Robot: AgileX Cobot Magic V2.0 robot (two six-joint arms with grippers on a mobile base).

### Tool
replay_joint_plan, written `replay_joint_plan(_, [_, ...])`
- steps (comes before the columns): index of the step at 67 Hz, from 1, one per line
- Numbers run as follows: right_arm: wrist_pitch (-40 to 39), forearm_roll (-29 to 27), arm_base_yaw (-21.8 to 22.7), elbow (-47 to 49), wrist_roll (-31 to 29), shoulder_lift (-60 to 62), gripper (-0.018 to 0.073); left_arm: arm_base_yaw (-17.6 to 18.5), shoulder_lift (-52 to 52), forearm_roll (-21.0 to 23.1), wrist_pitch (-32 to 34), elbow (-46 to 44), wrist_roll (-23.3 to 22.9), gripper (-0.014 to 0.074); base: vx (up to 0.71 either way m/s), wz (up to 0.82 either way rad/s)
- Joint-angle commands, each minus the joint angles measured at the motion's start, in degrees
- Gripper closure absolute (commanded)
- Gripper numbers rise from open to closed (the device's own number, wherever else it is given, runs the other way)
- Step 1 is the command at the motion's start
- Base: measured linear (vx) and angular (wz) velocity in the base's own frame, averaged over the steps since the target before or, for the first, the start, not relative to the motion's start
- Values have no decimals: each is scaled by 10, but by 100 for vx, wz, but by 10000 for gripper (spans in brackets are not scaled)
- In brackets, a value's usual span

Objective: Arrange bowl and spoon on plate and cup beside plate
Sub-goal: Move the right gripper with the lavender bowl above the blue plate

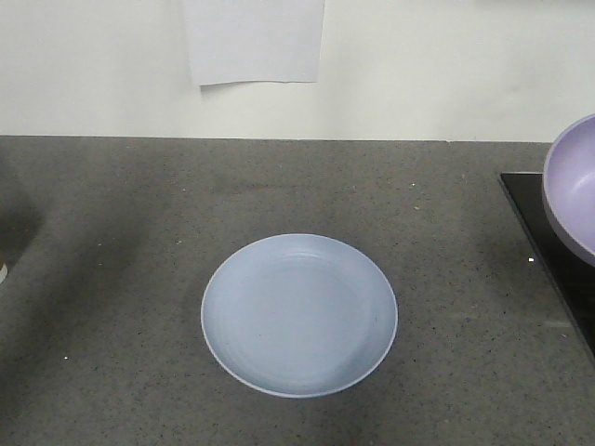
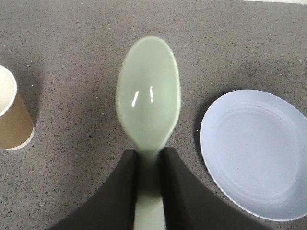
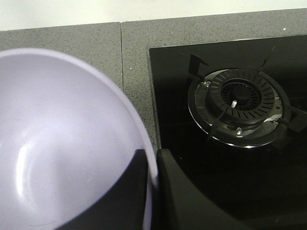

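Observation:
The pale blue plate (image 1: 299,314) lies bare in the middle of the grey counter; the left wrist view has the plate (image 2: 256,153) at right. My left gripper (image 2: 149,155) is shut on the handle of the mint-green spoon (image 2: 148,103), held above the counter between cup and plate. The brown paper cup (image 2: 12,117) stands upright at the left edge. My right gripper (image 3: 152,163) is shut on the rim of the lavender bowl (image 3: 62,143), one finger inside and one outside. That bowl (image 1: 572,186) hangs tilted at the front view's right edge, over the hob's edge.
A black glass gas hob (image 3: 230,143) with a round burner (image 3: 242,103) takes up the counter's right side. A white sheet of paper (image 1: 253,42) hangs on the wall behind. Grey counter (image 1: 121,232) surrounds the plate.

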State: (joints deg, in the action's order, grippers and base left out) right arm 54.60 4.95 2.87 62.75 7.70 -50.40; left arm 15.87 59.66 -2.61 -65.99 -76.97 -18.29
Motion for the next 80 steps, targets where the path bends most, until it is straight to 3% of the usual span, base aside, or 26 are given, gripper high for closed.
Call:
replay_joint_plan(1, [-38, 7, 2, 15, -2, 4, 566, 2, -6, 0, 32, -13, -5, 603, 1, -1])
replay_joint_plan(80, [-38, 7, 2, 15, -2, 4, 566, 2, -6, 0, 32, -13, -5, 603, 0, 0])
